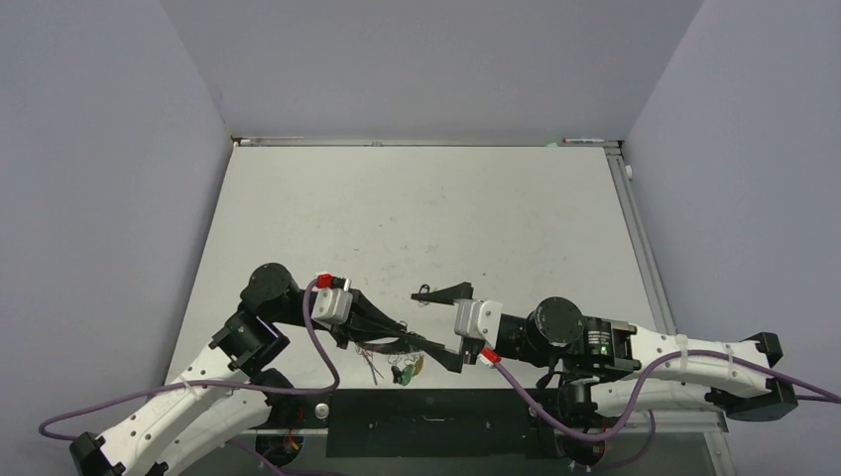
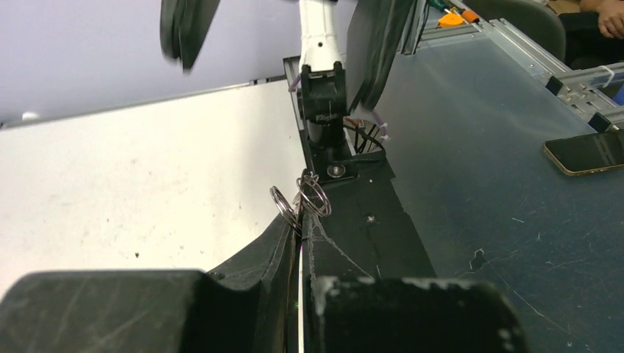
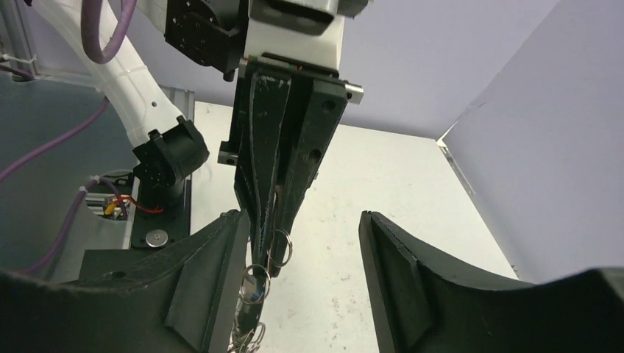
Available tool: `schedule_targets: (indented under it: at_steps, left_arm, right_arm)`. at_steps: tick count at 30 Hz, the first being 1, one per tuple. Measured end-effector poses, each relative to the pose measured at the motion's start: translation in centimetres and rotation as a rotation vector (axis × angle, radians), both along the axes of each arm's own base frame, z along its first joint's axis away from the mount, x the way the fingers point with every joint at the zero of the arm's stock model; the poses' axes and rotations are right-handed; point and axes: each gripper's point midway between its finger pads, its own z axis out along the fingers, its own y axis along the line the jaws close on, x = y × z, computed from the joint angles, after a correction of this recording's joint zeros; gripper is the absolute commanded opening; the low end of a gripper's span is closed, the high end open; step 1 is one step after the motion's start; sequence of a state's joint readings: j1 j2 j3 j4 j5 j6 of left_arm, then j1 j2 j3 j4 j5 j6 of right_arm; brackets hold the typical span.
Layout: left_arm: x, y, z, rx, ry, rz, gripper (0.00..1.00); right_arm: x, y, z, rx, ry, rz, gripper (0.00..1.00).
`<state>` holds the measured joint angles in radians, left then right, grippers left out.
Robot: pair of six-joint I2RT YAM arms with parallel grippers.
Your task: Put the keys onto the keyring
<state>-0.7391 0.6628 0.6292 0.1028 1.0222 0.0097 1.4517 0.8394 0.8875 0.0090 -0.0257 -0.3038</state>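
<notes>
My left gripper (image 1: 405,345) is shut, its fingers (image 3: 283,147) pressed on something thin. Small silvery split rings (image 2: 302,198) stick out at their tips. From them the keys (image 1: 404,373) hang in a bunch high above the table's near edge, one with a green head. In the right wrist view the rings (image 3: 279,246) and the bunch (image 3: 246,327) dangle beside my right gripper's left finger. My right gripper (image 1: 438,324) stands open above the left fingertips, with the rings below its fingers (image 3: 412,287). I cannot make out the keyring's big loop.
The white table (image 1: 426,218) runs back to grey walls. A black plate (image 1: 426,421) lies between the arm bases. Off the table's near side are a dark bench with a phone (image 2: 585,151) and metal rails (image 2: 530,51).
</notes>
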Motion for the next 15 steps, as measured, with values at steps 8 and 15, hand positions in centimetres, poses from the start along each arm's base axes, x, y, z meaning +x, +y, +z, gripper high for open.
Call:
schedule_targets:
  at_steps: [8, 15]
  left_arm:
    - [0.9, 0.2, -2.1, 0.109, 0.06, 0.091, 0.0]
    - [0.4, 0.5, -4.4, 0.201, 0.103, 0.106, 0.0]
  right_arm:
    - [0.1, 0.6, 0.6, -0.145, 0.028, 0.002, 0.43]
    - [1.5, 2.0, -5.9, -0.424, 0.097, 0.009, 0.37]
